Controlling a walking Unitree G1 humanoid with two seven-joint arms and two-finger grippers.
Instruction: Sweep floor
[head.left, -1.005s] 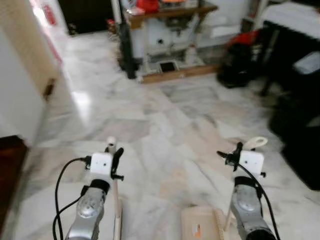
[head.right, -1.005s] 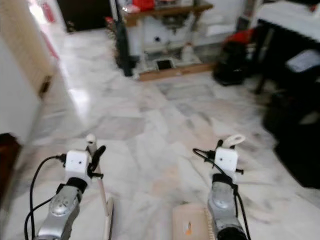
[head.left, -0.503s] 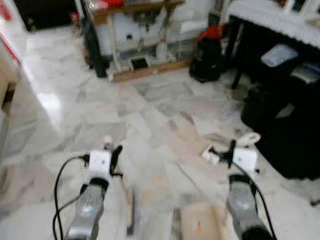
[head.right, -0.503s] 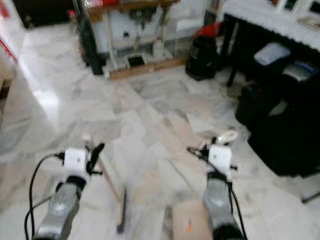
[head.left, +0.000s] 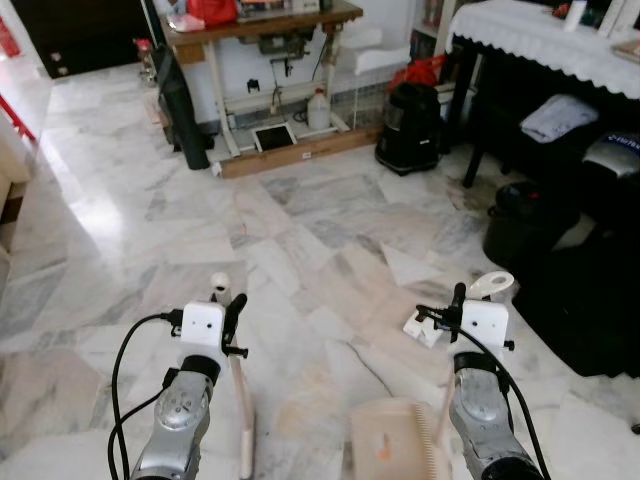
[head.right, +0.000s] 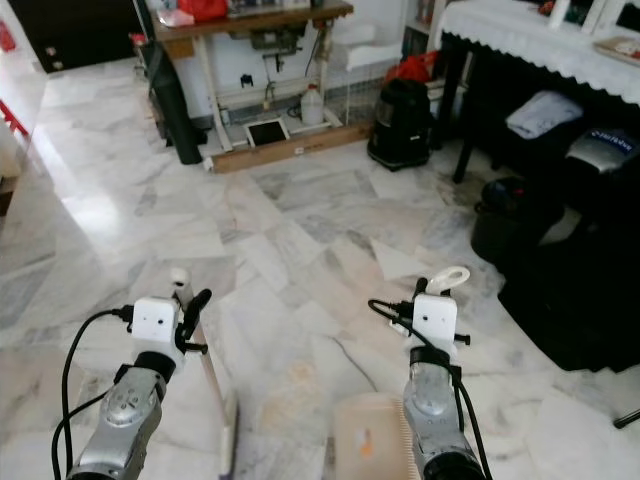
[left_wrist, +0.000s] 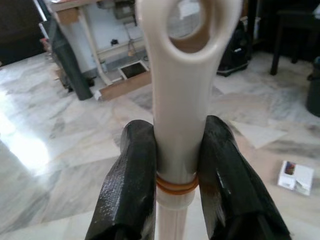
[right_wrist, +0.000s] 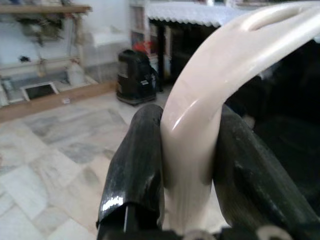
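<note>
My left gripper is shut on the cream broom handle, just below its looped top end. The shaft slants down to the floor in front of me. In the left wrist view both black fingers clamp the broom handle above an orange ring. My right gripper is shut on the curved cream dustpan handle. The beige dustpan sits low by that arm. A small white box lies on the marble floor beside the right gripper.
A wooden-topped table stands at the back, with a white jug and a tablet under it. A dark upright cylinder leans at its left. A black vacuum, a black bin and a cloth-covered black table crowd the right.
The whole view has swung right and sharpened, so the camera moved. Both grippers keep their hold. The small white box has come into view by the right gripper.
</note>
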